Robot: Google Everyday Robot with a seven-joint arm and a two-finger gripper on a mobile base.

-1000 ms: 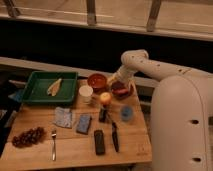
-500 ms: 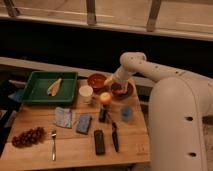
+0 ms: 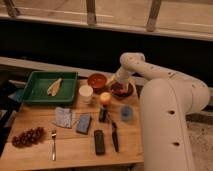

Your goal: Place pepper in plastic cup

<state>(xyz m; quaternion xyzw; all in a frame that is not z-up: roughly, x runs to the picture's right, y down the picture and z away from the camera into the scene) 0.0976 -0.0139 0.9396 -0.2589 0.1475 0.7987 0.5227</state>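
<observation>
- A bunch of dark grapes (image 3: 27, 137) lies near the front left corner of the wooden table (image 3: 70, 156).
- A green tray (image 3: 34, 94) sits at the back left, with a pale, long yellowish thing (image 3: 54, 86) lying slantwise in it.
- A fork (image 3: 53, 145) lies just right of the grapes, pointing front to back.
- A pale crumpled packet (image 3: 64, 116) and a blue block (image 3: 83, 123) lie side by side mid-table.
- A white cup (image 3: 86, 93) stands upright just right of the tray, with a red bowl (image 3: 97, 81) behind it.
- A round yellow-orange fruit (image 3: 105, 98) sits beside the white cup. In front of it are a small dark object (image 3: 102, 115), a flat black bar (image 3: 99, 142) and a slim dark tool (image 3: 115, 137).
- The gripper (image 3: 116, 82) hangs low over the rear left edge of the dark bowl (image 3: 130, 93). It is open and not clamped on anything.
- The pepper (image 3: 120, 90) shows only as a reddish patch inside that dark bowl, right under the gripper (contact between the two is unclear).
- The plastic cup (image 3: 127, 113), light blue and upright, stands in front of the dark bowl, apart from the gripper and near the table's right edge.
- The white arm (image 3: 150, 74) curves back from the gripper to the robot's bulky body (image 3: 167, 125), which fills the right side.
</observation>
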